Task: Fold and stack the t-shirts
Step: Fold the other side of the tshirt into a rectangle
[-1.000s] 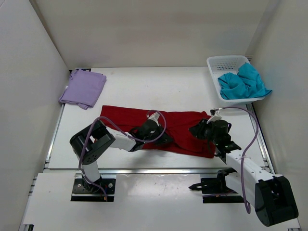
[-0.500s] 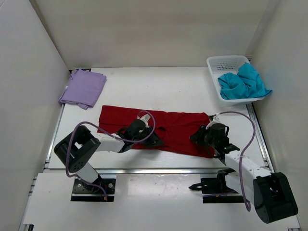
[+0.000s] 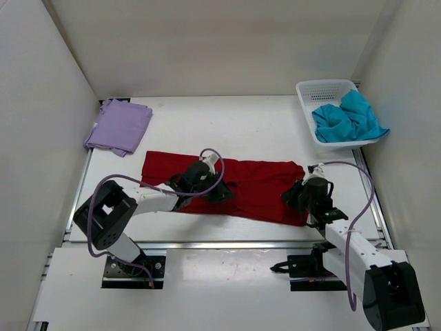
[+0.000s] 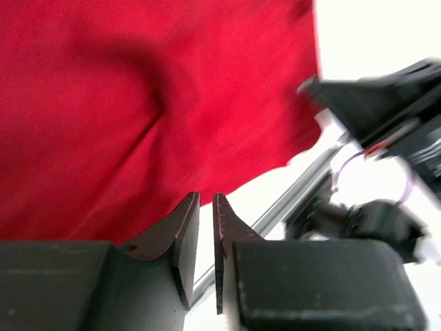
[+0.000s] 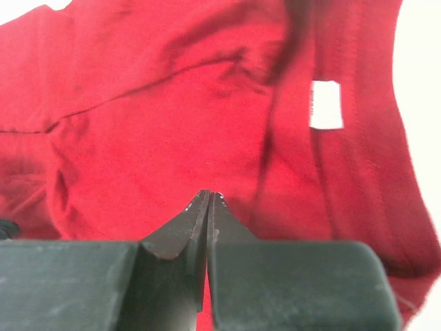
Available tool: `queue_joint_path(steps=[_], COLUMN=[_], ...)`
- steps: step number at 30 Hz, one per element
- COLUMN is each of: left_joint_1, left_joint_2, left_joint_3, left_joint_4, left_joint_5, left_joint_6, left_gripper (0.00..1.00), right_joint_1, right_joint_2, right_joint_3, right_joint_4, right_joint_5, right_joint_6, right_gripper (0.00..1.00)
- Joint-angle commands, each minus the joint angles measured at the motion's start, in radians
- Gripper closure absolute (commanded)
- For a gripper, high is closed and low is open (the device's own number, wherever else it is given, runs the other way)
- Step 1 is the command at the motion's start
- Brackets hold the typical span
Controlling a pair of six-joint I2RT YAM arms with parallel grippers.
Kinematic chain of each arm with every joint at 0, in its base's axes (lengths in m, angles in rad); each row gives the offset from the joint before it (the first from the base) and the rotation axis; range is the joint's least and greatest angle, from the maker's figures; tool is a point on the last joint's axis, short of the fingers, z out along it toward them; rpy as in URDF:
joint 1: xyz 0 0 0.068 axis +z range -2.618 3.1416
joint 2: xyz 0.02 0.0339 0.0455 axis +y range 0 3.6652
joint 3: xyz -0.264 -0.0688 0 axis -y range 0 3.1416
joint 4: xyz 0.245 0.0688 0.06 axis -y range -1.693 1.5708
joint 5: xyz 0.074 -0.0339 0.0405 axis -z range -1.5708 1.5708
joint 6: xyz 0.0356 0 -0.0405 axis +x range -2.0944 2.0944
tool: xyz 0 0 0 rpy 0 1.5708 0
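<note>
Where the deep red t-shirt (image 3: 258, 181) lies spread across the table (image 3: 227, 124), left gripper (image 3: 222, 193) low over its middle, fingers nearly together, nothing held, right gripper (image 3: 293, 198) at its right end, pressed closed, lavender t-shirt (image 3: 120, 125) folded far left, teal t-shirt (image 3: 348, 118) heaped in basket (image 3: 318, 88).

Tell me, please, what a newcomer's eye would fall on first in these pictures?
The deep red shirt spread flat across the middle of the table draws the eye first, with the left gripper and right gripper both low over it, fingers all but touching. Next come the folded lavender shirt at the far left corner and the teal shirt heaped in the white basket at the far right.
</note>
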Motion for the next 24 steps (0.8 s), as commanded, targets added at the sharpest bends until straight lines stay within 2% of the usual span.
queue_joint_path(steps=[1, 4, 6, 9, 11, 13, 17, 20, 22, 24], left_joint_1=[0.047, 0.123, 0.18, 0.279, 0.357, 0.41, 0.536, 0.622, 0.636, 0.618], left_joint_2=[0.021, 0.125, 0.168, 0.196, 0.204, 0.218, 0.244, 0.242, 0.206, 0.122], left_joint_3=[0.129, 0.215, 0.219, 0.175, 0.129, 0.071, -0.081, -0.159, -0.172, -0.14], left_joint_4=[0.031, 0.025, 0.042, 0.1, 0.132, 0.192, 0.374, 0.468, 0.479, 0.415], left_joint_5=[-0.019, -0.033, -0.03, -0.016, 0.0, 0.039, 0.099, 0.143, 0.142, 0.134], left_joint_6=[0.049, 0.089, 0.086, 0.064, 0.049, -0.009, -0.133, -0.192, -0.212, -0.186], left_gripper=[0.74, 0.75, 0.77, 0.77, 0.77, 0.79, 0.81, 0.82, 0.82, 0.81], right_joint_1=[0.068, 0.079, 0.076, 0.031, -0.043, -0.083, -0.149, -0.14, -0.117, -0.06], right_joint_2=[0.042, 0.203, 0.309, 0.453, 0.562, 0.603, 0.593, 0.558, 0.524, 0.463], right_joint_3=[0.105, 0.202, 0.255, 0.266, 0.306, 0.286, 0.193, 0.212, 0.24, 0.289], right_joint_4=[0.044, 0.113, 0.185, 0.337, 0.321, 0.334, 0.336, 0.295, 0.282, 0.239], right_joint_5=[0.042, 0.004, -0.01, 0.007, -0.005, -0.017, 0.038, 0.07, 0.07, 0.085], right_joint_6=[-0.043, -0.058, -0.051, -0.031, 0.003, 0.035, 0.075, 0.062, 0.054, 0.046], right_gripper=[1.0, 1.0, 1.0, 1.0, 1.0, 1.0, 1.0, 1.0, 1.0, 1.0])
